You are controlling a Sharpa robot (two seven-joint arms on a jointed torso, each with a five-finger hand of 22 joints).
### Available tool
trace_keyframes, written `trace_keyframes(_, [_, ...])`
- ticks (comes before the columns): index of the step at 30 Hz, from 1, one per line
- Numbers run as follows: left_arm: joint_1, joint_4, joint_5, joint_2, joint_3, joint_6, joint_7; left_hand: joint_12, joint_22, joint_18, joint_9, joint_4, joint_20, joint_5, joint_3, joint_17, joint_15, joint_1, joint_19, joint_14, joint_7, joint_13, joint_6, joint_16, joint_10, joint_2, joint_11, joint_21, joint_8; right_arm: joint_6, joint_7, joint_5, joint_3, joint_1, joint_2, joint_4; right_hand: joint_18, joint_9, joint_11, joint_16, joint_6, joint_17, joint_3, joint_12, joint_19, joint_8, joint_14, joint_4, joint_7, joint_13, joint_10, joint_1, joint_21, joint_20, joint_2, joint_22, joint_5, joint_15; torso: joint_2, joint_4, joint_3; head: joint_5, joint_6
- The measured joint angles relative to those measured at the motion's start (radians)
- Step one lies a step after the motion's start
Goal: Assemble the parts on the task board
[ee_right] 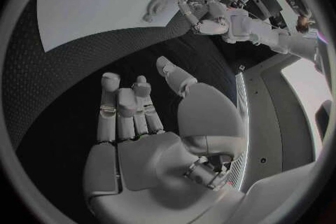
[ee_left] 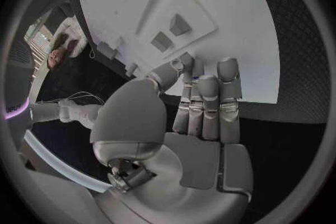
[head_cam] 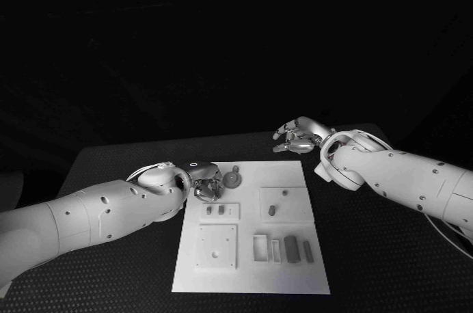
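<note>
**Left hand nearly closed, probably gripping something**

Task board [head_cam: 286, 272] lying under and beside left hand [head_cam: 205, 189], clear of right hand [head_cam: 298, 137]. Right hand empty, fingers loosely spread. Round part [head_cam: 232, 179] just beside left fingertips [ee_left: 228, 67]. Next: probably opening the left hand.

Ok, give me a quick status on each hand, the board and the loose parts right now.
left hand: at the board's left edge, fingers curled and nearly closed, probably holding something.
right hand: over the table beyond the board's far right corner, empty, fingers apart.
task board: flat on the table.
round part: lying on the board's far end, beside the left hand.
long parts: lying by the near slots, not inserted.
</note>
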Motion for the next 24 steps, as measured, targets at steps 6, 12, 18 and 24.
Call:
trace_keyframes(6, [-0.001, 0.000, -0.005, 0.000, 0.000, -0.003, 0.000, 0.000, 0.000, 0.000, -0.001, -0.003, 0.000, 0.002, 0.003, 0.000, 0.000, 0.000, 0.000, 0.000, 0.000, -0.002, 0.000, 0.001, 0.000, 0.000, 0.000, 0.000, 0.000, 0.000, 0.000, 0.000, 0.000, 0.000, 0.000, -0.001, 0.000, 0.000, 0.000, 0.000, 0.000, 0.000, 0.000, 0.000, 0.000, 0.000, 0.000, 0.000, 0.000, -0.001, 0.000, 0.000, 0.000, 0.000, 0.000, 0.000, 0.000, 0.000, 0.000, -0.0004, -0.0001, -0.001, -0.001])
trace_keyframes(12, [-0.001, -0.001, -0.008, 0.001, 0.000, -0.005, 0.001, 0.000, 0.000, 0.000, -0.001, -0.003, 0.000, 0.003, 0.003, 0.000, 0.000, 0.001, 0.000, 0.000, 0.000, -0.004, 0.000, 0.001, 0.000, 0.000, 0.000, 0.000, 0.000, 0.001, 0.000, 0.000, 0.000, 0.000, 0.000, -0.001, 0.000, 0.000, 0.000, 0.000, 0.000, 0.000, 0.000, 0.000, 0.000, 0.000, 0.000, 0.000, 0.000, -0.001, 0.000, 0.000, 0.000, 0.000, 0.000, 0.000, 0.000, 0.000, 0.000, -0.0003, 0.0000, -0.002, -0.002])
trace_keyframes(18, [-0.001, 0.000, -0.009, 0.000, -0.002, -0.009, 0.003, 0.000, 0.000, -0.001, -0.004, -0.003, 0.000, 0.003, 0.003, 0.000, 0.001, 0.002, 0.000, -0.001, 0.000, -0.004, 0.000, 0.001, 0.000, 0.001, 0.000, 0.000, 0.000, 0.001, 0.000, 0.000, 0.000, 0.000, 0.001, -0.001, 0.000, 0.000, 0.000, 0.000, -0.001, -0.001, 0.000, 0.000, 0.000, 0.000, 0.000, 0.000, 0.000, -0.001, 0.000, 0.000, 0.000, 0.000, 0.000, 0.000, 0.000, 0.000, 0.000, 0.0000, 0.0000, -0.002, -0.002])
trace_keyframes(24, [-0.002, 0.000, -0.008, -0.001, -0.003, -0.011, 0.007, -0.002, 0.000, -0.001, -0.004, -0.002, 0.000, 0.002, 0.004, 0.000, -0.001, 0.003, 0.000, 0.001, 0.000, -0.003, 0.000, 0.001, 0.000, 0.000, 0.000, 0.000, -0.002, 0.001, 0.000, 0.000, 0.000, 0.000, 0.001, -0.001, 0.000, 0.000, -0.004, 0.000, -0.001, -0.001, 0.000, 0.000, -0.001, 0.000, 0.000, 0.000, 0.001, -0.001, -0.004, 0.000, 0.000, 0.001, 0.000, 0.000, 0.000, 0.000, 0.000, 0.0003, 0.0004, -0.002, -0.002])
